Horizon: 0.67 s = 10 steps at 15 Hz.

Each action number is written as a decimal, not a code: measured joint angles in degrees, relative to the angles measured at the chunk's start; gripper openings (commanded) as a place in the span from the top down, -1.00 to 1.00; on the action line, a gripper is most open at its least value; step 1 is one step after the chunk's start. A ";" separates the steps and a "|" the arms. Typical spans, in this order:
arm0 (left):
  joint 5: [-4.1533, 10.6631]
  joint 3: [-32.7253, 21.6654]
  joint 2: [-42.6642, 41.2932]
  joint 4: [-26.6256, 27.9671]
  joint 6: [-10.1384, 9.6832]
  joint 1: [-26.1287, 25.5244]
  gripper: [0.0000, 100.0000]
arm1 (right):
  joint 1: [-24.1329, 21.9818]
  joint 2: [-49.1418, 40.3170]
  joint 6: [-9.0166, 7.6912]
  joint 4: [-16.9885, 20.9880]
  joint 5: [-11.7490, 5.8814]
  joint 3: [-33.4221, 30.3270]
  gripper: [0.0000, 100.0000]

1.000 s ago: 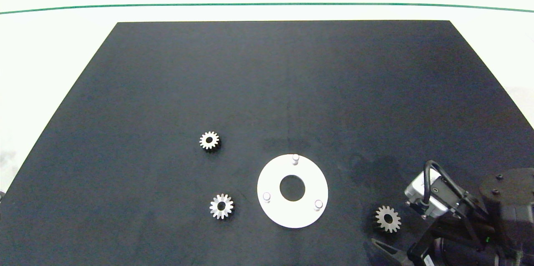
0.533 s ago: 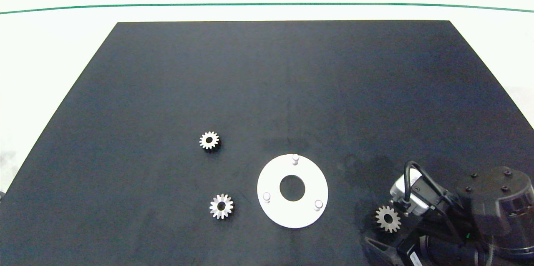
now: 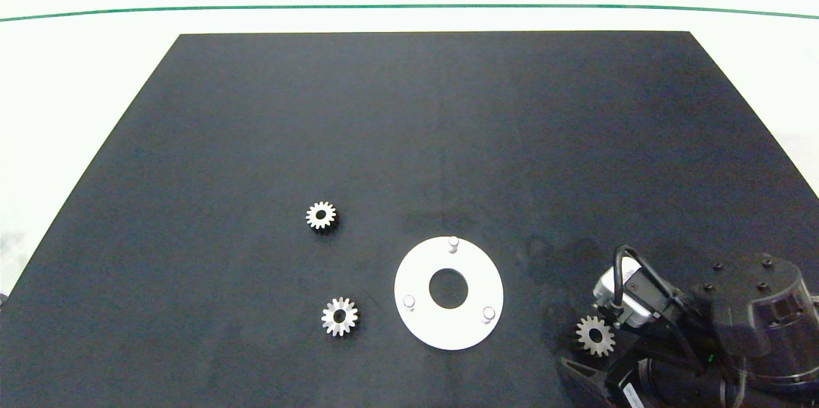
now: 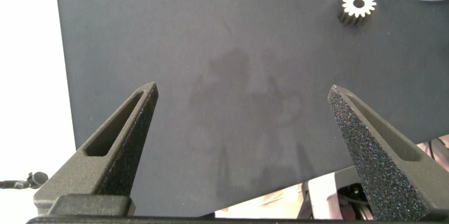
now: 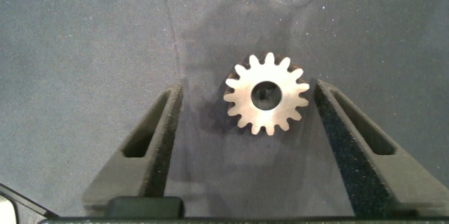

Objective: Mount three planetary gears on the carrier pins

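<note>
Right gripper (image 5: 247, 147): down at the mat's near right corner, jaws spread, straddling one planetary gear (image 5: 266, 93) without touching it.
Left gripper (image 4: 245, 147): parked off the near left, jaws wide apart, nothing between them.
Other gears: far one (image 3: 320, 215) and near one (image 3: 340, 316) sat flat, left of the white disc (image 3: 470, 325).
Carrier pins (image 3: 453, 243): all three were bare.

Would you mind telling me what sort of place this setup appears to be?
Probably a robotics test bench for assembly: a plain black mat on a white table, holding only small silvery metal spur gears and a flat white disc with upright pegs.
</note>
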 measured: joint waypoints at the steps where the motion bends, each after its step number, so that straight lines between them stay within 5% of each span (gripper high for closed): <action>1: 0.00 0.00 0.00 0.00 0.02 -0.05 -1.00 | -0.02 0.06 0.00 0.02 0.02 0.00 -0.37; 10: 0.00 -1.04 0.00 0.00 0.02 -0.16 -1.00 | -1.40 1.38 0.13 -1.46 0.16 -0.46 -0.01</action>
